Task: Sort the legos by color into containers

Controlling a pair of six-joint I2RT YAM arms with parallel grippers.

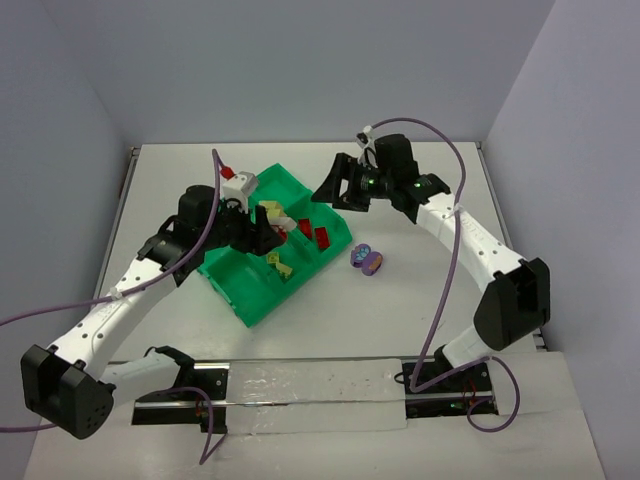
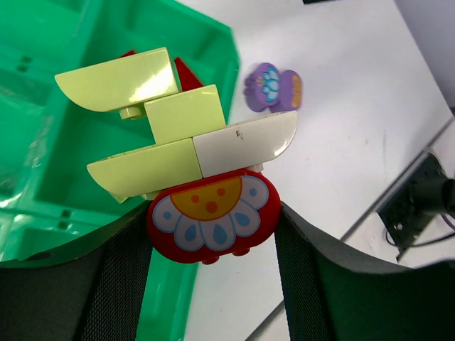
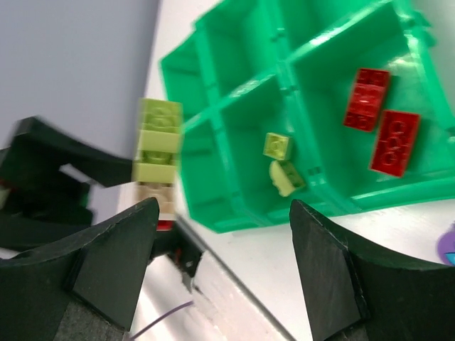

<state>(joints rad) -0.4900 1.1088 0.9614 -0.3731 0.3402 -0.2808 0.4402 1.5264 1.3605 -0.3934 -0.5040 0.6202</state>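
Clamped with the left gripper [image 2: 213,222], jaws pressed against both sides, a round red plastic brick [image 2: 212,245] printed with a white, blue and yellow flower. Carried on top of that brick a joined stack: pale yellow-green curved plastic bricks [image 2: 121,85] and one white curved brick [image 2: 245,138]. Held the whole stack lifted above the bright green plastic tray [image 1: 245,300] of low-walled compartments, with the tray's rim below and to the left in the wrist view. Hung the right gripper [image 3: 224,213] near the tray's far right edge, black fingers [image 3: 114,263] spread wide and nothing between them. Counted two red rectangular bricks [image 3: 366,98] lying side by side in one compartment at the tray's right end. Counted two small yellow-green pieces [image 3: 279,147] close together in the compartment next to it. Noted two purple flower-printed pieces [image 1: 366,259] touching each other on the white table [image 1: 330,320], off to the tray's right and apart from it. Could not tell the contents of the compartments hidden under the left arm.
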